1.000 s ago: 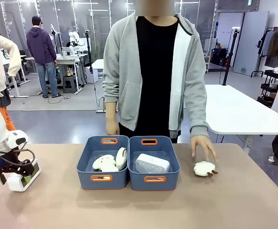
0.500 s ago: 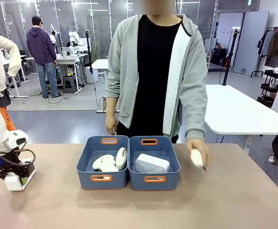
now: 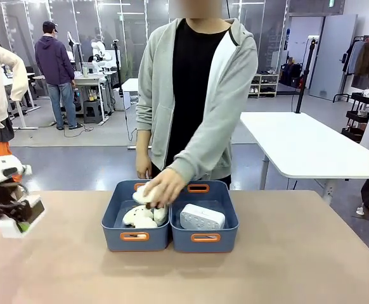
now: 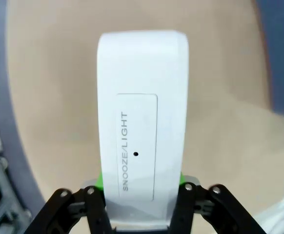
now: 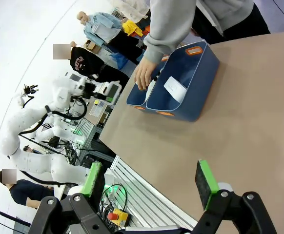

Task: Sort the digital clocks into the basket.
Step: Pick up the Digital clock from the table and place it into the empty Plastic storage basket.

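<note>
The left gripper (image 4: 141, 187) clamps one end of a clock (image 4: 142, 87) above the table's (image 3: 298, 266) left side; the right gripper (image 5: 149, 187) stands open. Carry it level and release low inside the right basket (image 3: 226, 239), beside the other clock (image 3: 202, 217). Its long axis runs straight out from the fingers, snooze bar facing the wrist.

**One readable label: the clock's button**

"SNOOZE/LIGHT" in grey capitals, running sideways along the long button (image 4: 137, 146) on the white digital clock (image 4: 142, 63), left wrist view. Small dark dot beside the print.
</note>
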Robot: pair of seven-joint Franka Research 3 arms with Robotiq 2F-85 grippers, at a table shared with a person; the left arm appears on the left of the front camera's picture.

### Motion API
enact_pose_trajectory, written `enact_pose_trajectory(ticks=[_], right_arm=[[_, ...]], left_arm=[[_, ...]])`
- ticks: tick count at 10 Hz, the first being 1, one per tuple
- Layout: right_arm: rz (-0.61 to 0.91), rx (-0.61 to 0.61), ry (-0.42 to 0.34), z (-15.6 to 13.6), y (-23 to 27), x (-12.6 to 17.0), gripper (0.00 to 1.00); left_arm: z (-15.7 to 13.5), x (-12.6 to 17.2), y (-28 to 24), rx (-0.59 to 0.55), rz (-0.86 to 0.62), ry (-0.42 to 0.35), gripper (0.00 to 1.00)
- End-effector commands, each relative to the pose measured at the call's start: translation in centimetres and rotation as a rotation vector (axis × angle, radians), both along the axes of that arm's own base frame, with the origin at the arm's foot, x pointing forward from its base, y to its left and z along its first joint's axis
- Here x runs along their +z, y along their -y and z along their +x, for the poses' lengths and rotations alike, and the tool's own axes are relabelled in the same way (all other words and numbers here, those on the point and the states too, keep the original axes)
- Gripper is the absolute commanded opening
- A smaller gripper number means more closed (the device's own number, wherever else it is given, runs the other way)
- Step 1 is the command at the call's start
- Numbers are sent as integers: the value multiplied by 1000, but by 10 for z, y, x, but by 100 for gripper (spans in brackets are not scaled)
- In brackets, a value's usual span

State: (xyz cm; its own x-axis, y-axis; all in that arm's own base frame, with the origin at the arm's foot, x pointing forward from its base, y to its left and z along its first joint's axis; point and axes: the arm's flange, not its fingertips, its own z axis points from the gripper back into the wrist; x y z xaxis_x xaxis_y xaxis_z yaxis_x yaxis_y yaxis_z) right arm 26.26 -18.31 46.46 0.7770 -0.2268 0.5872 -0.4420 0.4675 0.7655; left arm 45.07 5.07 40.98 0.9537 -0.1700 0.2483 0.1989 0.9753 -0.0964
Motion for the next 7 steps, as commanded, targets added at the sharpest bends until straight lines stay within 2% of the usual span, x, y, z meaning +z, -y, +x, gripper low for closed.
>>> enact_pose_trajectory(ticks=[1, 2, 3, 4, 5, 6, 7], right_arm=[[3, 5, 8, 1, 2, 2, 95], [3, 5, 8, 1, 2, 2, 95], [3, 5, 8, 1, 2, 2, 95], [3, 5, 8, 1, 2, 2, 95], [3, 5, 8, 1, 2, 2, 95], [3, 5, 8, 1, 2, 2, 95], [3, 5, 8, 1, 2, 2, 95]], left_arm=[[-32, 43, -30, -227, -232, 1, 0], [-38, 49, -36, -339, -414, 32, 0], [-41, 47, -41, -369, -484, 39, 0], [-48, 45, -52, -310, -470, 15, 0], [-58, 44, -70, -218, -437, 27, 0], [-80, 56, -97, -120, -461, 113, 0], [-113, 76, -121, -176, -590, 267, 0]])
